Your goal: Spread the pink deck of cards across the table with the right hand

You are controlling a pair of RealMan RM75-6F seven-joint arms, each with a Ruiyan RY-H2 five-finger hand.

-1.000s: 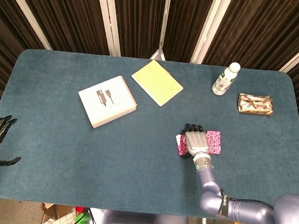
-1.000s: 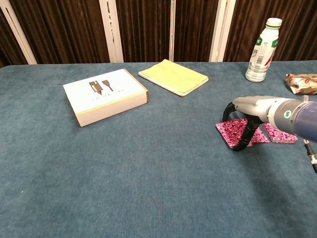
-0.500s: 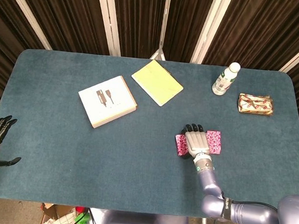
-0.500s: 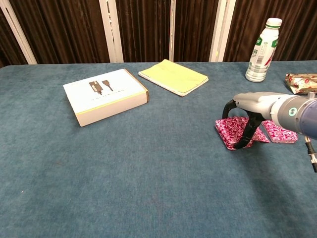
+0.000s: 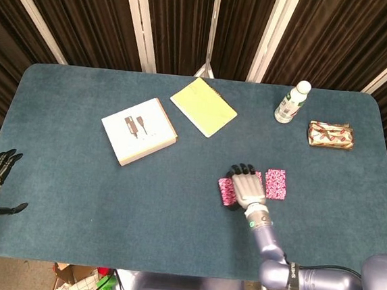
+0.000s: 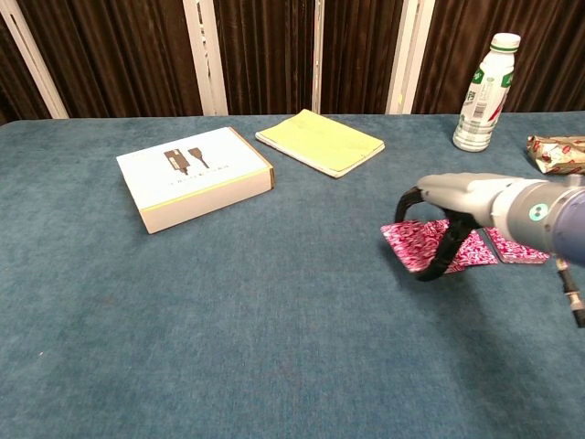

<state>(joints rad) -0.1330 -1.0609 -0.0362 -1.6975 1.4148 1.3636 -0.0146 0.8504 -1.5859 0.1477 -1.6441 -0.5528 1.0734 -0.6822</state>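
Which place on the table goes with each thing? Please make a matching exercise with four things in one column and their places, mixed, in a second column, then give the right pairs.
Things
1. white box
2. yellow notepad
3. plastic bottle
4. pink cards

Places
A. standing upright near the far edge, beside the patterned packet
B. lying flat under and beside the right hand
C. furthest left of the four
D. between the white box and the bottle, toward the far edge

Pairs: 1-C, 2-D, 3-A, 4-B
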